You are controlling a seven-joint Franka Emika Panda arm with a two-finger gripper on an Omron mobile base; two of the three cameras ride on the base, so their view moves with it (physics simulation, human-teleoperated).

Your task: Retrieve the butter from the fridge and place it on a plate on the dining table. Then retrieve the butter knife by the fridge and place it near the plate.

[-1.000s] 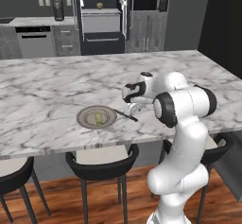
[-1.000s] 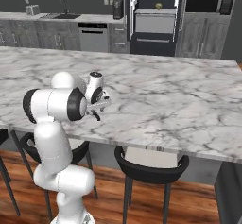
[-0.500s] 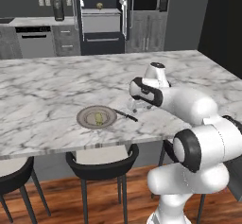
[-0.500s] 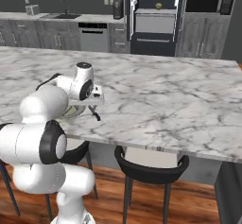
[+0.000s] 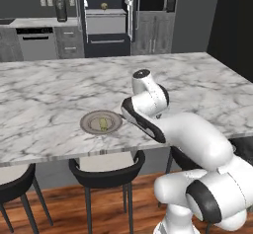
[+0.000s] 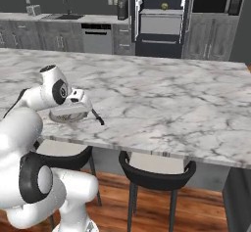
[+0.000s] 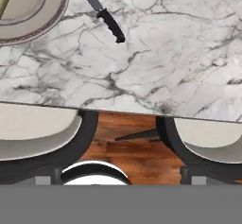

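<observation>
**Butter plated, knife laid beside it**

The butter [image 5: 103, 124] lay on the plate [image 5: 90, 127], a small pale-yellow stick near the middle of the dish, and the plate sat on the marble desk [image 5: 44, 95] close to its near edge, above the stools [image 5: 105, 171]. That spot made sense: it was within easy reach of the arm from the base side.

The knife [image 7: 100, 12] rested flat on the desk just beside the plate's rim, blade toward the plate [image 7: 33, 10] and dark handle pointing away, apart from the dish but near it. From the right base camera the knife [image 6: 96, 117] showed as a thin dark line at the plate's right. Both placements looked to satisfy the task.

The fingers stood spread wide and held nothing; the knife lay free on the marble. The arm was folded back over the desk edge, its wrist turned so the hand camera looked down across the edge at stool seats and wood floor [image 7: 137, 150].

Across the room the fridge [image 5: 106, 16] stood with its doors open.
</observation>
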